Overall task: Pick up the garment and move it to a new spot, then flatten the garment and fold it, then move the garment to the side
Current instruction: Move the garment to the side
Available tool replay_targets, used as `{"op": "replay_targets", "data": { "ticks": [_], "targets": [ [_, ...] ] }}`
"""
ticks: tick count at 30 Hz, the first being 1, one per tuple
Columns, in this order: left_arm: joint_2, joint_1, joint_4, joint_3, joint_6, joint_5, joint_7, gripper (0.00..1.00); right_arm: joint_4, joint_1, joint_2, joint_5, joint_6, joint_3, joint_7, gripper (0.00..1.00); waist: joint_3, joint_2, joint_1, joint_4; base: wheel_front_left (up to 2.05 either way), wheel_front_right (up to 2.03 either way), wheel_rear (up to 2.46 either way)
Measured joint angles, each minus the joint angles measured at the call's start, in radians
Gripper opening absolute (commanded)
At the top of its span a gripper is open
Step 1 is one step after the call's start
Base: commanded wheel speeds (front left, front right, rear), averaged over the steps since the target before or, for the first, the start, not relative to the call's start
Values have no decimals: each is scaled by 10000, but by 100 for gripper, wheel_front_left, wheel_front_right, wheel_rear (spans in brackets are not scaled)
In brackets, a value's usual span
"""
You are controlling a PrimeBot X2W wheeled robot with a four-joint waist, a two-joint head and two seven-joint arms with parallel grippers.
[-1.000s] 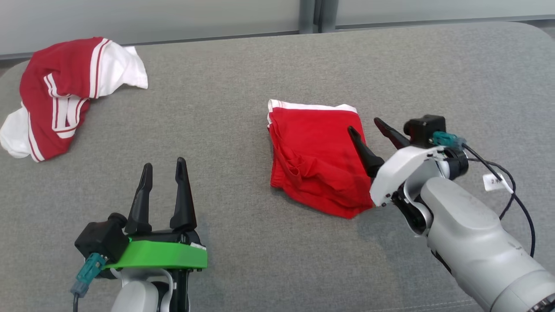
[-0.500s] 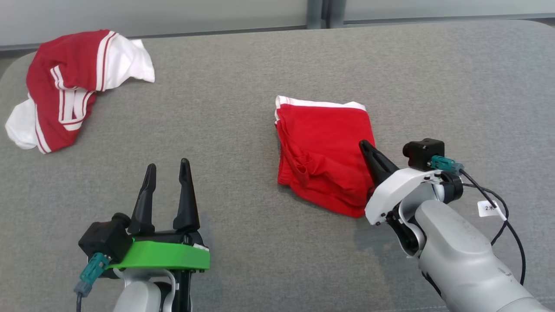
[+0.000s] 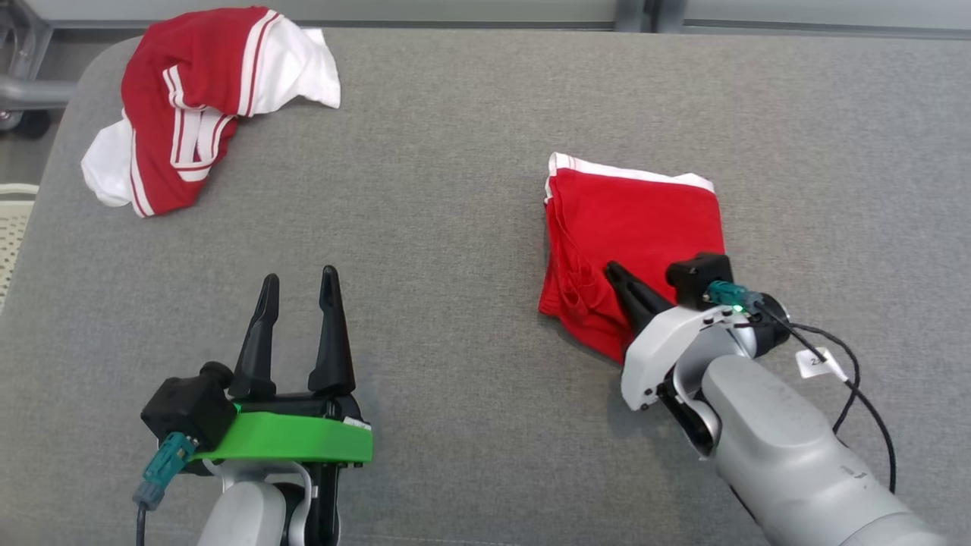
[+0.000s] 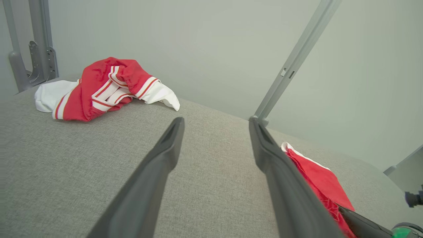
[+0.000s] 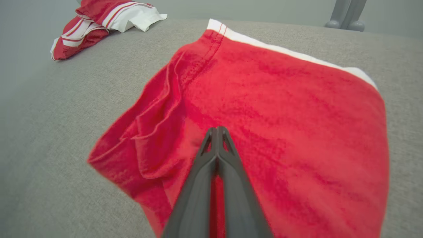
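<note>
A: The red garment is soft, matt knit cloth with a white cloth hem. And the table?
B: Coarse grey woven fabric, also matt. The left gripper has dull dark plastic fingers and a smooth, slightly shiny green plastic bracket.

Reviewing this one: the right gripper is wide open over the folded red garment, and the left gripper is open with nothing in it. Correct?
Not quite. The right gripper is shut, jaws pressed together over the folded red garment, as the right wrist view shows. The left gripper is indeed open with nothing in it.
</note>
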Motion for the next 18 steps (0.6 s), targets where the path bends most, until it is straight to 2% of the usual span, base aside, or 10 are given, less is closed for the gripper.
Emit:
{"op": "replay_targets", "data": {
  "ticks": [18],
  "targets": [
    [-2,-206,-15,-15,4,-65,0,100,278,-246,546,-874,0,1962,0,0,382,0,0,467,0,0,0]
  ]
}}
